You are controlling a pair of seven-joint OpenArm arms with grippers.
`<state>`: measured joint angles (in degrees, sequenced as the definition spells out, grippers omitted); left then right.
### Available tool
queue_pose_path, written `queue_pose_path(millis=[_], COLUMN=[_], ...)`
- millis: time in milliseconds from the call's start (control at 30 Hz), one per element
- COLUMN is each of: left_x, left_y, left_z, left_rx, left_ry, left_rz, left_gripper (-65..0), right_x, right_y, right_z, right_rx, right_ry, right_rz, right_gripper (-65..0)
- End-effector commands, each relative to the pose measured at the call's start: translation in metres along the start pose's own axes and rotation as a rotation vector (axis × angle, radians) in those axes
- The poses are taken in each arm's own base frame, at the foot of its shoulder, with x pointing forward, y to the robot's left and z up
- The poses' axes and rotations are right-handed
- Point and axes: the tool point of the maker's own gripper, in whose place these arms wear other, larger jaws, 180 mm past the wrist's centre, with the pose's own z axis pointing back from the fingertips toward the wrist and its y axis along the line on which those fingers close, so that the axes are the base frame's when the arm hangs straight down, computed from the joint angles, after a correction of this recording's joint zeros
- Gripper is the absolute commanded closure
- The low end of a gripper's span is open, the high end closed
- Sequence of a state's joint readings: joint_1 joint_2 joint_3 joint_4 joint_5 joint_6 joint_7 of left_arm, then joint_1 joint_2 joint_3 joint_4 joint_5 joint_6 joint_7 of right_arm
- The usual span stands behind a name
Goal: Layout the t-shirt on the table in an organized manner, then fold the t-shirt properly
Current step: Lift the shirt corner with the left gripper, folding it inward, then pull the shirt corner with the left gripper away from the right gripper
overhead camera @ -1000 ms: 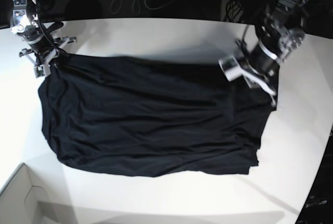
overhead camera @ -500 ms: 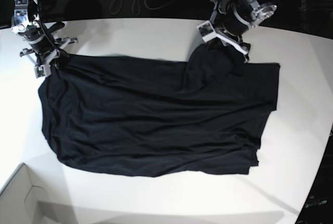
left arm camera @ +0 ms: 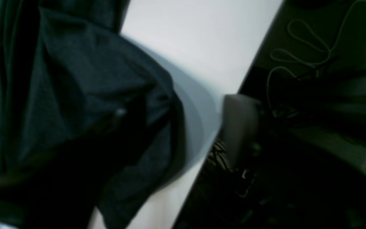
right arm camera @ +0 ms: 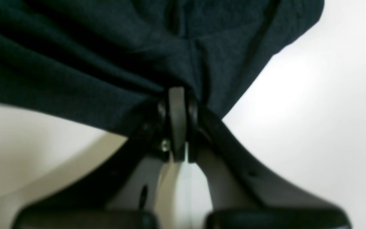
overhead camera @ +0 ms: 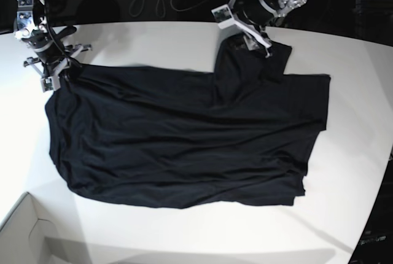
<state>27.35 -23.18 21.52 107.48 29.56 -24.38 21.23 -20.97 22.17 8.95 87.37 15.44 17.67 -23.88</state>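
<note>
Both end effectors (overhead camera: pixel 59 75) (overhead camera: pixel 249 37) — on t-shirt (overhead camera: pixel 184 141)

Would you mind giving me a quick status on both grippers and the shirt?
Right gripper shut on shirt corner. Left gripper at the far edge, over a raised sleeve; grip unclear. Shirt spread on table, wrinkled, unfolded. Nothing blocking.

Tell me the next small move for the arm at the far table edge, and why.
Probably lift the left gripper up and clear. Its jaws look parted over a raised flap of the t-shirt by the far edge of the table, so the cloth seems just released. The right gripper is shut on the other corner, anchoring it.
</note>
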Motion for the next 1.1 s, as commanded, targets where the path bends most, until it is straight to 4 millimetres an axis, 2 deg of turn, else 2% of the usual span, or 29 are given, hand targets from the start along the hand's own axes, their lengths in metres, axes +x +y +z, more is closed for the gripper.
queue_pose_path(millis=[0,100,167,300,400,500,767,900,1000,1067], left_x=[0.008,-0.005,-0.013,-0.04,-0.05,-0.063,-0.1,-0.107,-0.115,-0.117], left_y=[0.009,0.032,0.057,0.104,0.121,0.12,0.085,0.075,0.067,0.067], left_z=[0.006,0.017,0.021,0.04,0.053,0.054,0.033,0.028,0.025,0.021], left_rx=[0.031,0.116,0.207,0.384,0.456,0.463,0.391,0.37,0.357,0.351], left_ry=[-0.032,0.001,0.002,-0.013,-0.073,-0.106,-0.074,-0.072,-0.054,-0.057], left_rz=[0.007,0.081,0.203,0.482,0.674,0.803,1.02,1.082,1.111,1.125], left_gripper=[-45.1,-45.3,-45.3,-45.4,-45.4,-45.4,-45.3,-44.9,-40.7,-35.6], right_x=[-0.024,-0.024,-0.023,-0.023,-0.021,-0.021,-0.02,-0.02,-0.021,-0.021], right_y=[0.003,0.003,0.003,0.003,0.003,0.003,0.003,0.003,0.003,0.003], right_z=[0.002,0.002,0.002,0.001,0.001,0.001,0.001,0.001,0.001,0.001], right_rx=[0.011,0.011,0.01,0.009,0.009,0.009,0.009,0.009,0.009,0.009], right_ry=[0.101,0.101,0.1,0.098,0.095,0.095,0.093,0.093,0.095,0.095], right_rz=[0.018,0.018,0.018,0.017,0.017,0.017,0.017,0.017,0.016,0.016], right_gripper=[0.0,0.0,0.0,0.0,0.0,0.0,0.0,0.0,0.0,0.0])
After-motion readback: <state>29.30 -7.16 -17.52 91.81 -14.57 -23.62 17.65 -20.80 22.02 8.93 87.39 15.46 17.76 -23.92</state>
